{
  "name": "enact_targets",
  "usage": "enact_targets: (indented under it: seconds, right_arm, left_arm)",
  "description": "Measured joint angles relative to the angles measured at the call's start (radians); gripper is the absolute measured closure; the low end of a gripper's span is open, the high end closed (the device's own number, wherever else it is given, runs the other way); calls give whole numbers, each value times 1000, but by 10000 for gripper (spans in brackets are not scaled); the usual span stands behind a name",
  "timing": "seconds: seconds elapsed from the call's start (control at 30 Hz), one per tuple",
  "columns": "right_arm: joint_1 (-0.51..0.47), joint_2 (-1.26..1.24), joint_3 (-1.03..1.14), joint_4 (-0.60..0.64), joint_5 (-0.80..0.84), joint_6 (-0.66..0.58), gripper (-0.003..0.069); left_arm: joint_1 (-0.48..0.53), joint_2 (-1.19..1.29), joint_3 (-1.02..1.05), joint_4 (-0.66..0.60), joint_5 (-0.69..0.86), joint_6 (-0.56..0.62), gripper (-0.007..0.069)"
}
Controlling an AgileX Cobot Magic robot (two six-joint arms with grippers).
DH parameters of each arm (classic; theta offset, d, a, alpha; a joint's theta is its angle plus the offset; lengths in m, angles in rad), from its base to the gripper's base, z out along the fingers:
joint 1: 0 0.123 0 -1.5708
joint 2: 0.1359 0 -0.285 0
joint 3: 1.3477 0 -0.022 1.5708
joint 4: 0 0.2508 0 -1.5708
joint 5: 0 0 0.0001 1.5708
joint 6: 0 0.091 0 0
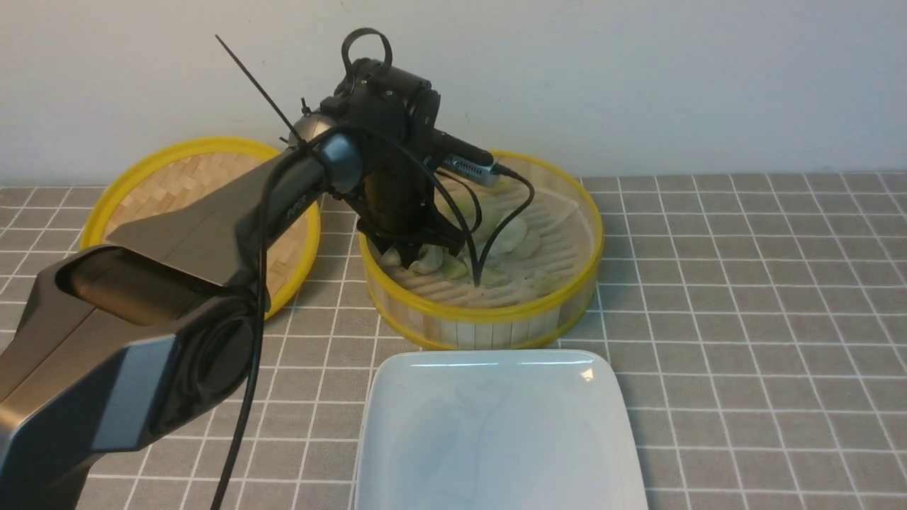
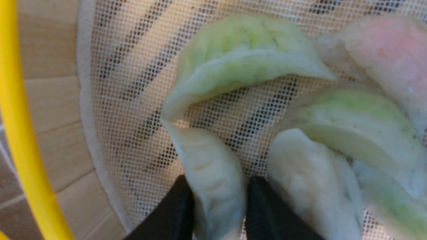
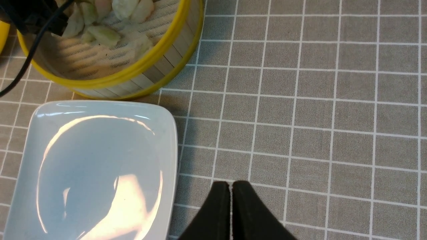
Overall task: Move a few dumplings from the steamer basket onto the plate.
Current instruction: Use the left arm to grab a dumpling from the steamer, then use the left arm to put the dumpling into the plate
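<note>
The steamer basket (image 1: 496, 314) stands at the middle back, with several dumplings (image 1: 510, 237) on its mesh-lined floor. My left gripper (image 1: 409, 256) reaches down into the basket's left side. In the left wrist view its jaws (image 2: 218, 183) are closed on the two sides of a cream dumpling (image 2: 208, 163) that lies on the mesh. A green dumpling (image 2: 233, 56), a pink one (image 2: 390, 46) and others lie close by. The white plate (image 1: 496, 358) sits empty in front of the basket. My right gripper (image 3: 231, 186) is shut and empty over the cloth beside the plate (image 3: 100, 106).
The flat woven lid (image 1: 142, 159) with a yellow rim lies left of the basket, partly behind my left arm. A grey checked cloth (image 1: 744, 297) covers the table. A white wall stands close behind the basket. The basket's yellow rim (image 2: 20, 133) is near the left gripper.
</note>
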Motion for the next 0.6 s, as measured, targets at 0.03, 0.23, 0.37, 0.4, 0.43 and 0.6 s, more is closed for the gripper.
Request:
enact_targets:
  seconds: [0.03,0.23,0.37,0.4,0.43,0.6]
  right_arm:
    - [0,0,0,0,0,0,659]
    - [0,0,0,0,0,0,659]
    - [0,0,0,0,-3,0,659]
    - [0,0,0,0,-6,0,659]
    - [0,0,0,0,-12,0,659]
    - [0,0,0,0,-34,-2,659]
  left_arm:
    - [0,3,-20,-3,12,4,447]
    - [0,-84,-109,-22,17,25,447]
    - [0,-245,-83,-136,18,35,447]
    - [0,-295,-54,-173,18,43,447]
    - [0,-334,-11,-207,18,50,447]
    - [-29,-546,303,-351,18,58,447]
